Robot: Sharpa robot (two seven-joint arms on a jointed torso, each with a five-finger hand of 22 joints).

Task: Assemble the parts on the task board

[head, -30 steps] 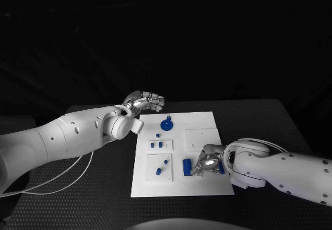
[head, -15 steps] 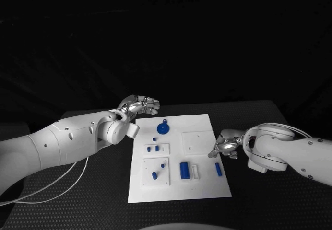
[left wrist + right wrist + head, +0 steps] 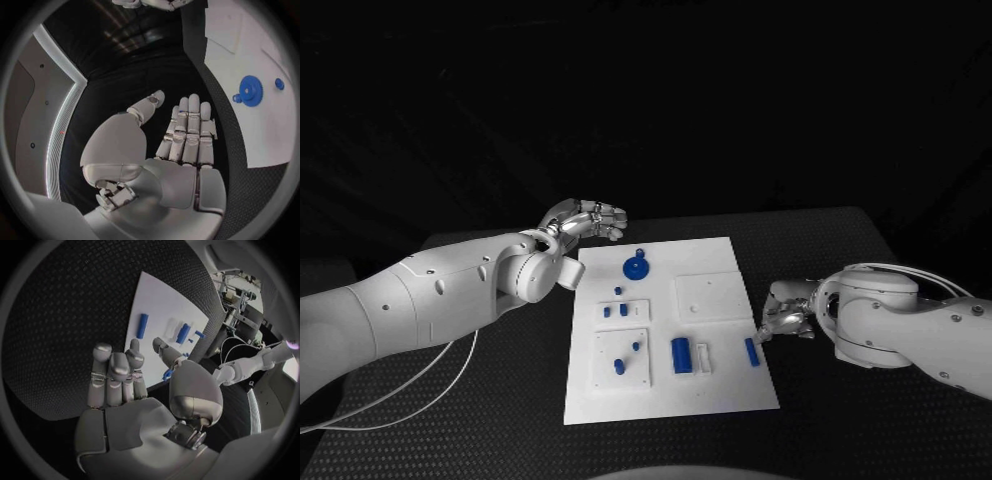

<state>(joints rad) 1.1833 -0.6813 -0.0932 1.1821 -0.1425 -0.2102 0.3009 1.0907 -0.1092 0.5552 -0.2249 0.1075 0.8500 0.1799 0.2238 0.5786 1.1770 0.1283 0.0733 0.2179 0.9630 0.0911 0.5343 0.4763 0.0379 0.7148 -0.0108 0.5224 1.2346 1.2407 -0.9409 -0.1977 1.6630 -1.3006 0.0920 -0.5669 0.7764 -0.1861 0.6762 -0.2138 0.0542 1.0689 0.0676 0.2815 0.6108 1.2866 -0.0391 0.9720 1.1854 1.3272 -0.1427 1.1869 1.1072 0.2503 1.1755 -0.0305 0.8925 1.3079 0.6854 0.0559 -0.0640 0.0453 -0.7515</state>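
The white task board (image 3: pixel 718 385) lies in the middle of the table. A blue gear (image 3: pixel 636 267) sits near its far end, also visible as the gear (image 3: pixel 251 90) in the left wrist view. A thick blue cylinder (image 3: pixel 682 355) and a slim blue peg (image 3: pixel 751 350) lie toward its near right, with small blue pieces (image 3: pixel 617 310) on the left insets. My left hand (image 3: pixel 584 220) hovers past the board's far left corner and holds nothing, fingers loosely extended (image 3: pixel 187 130). My right hand (image 3: pixel 788 318) hangs just off the board's right edge, empty, thumb apart from the fingers (image 3: pixel 115 375).
Black textured table (image 3: pixel 877 250) surrounds the board on all sides. A white cable (image 3: pixel 430 375) loops under my left arm at the near left. In the right wrist view the board (image 3: pixel 156 300) carries the peg (image 3: pixel 143 325) and cylinder (image 3: pixel 183 333).
My right hand has drawn away from the board's near right area and moved out past its right edge, leaving the slim blue peg lying there. My left hand has barely moved.
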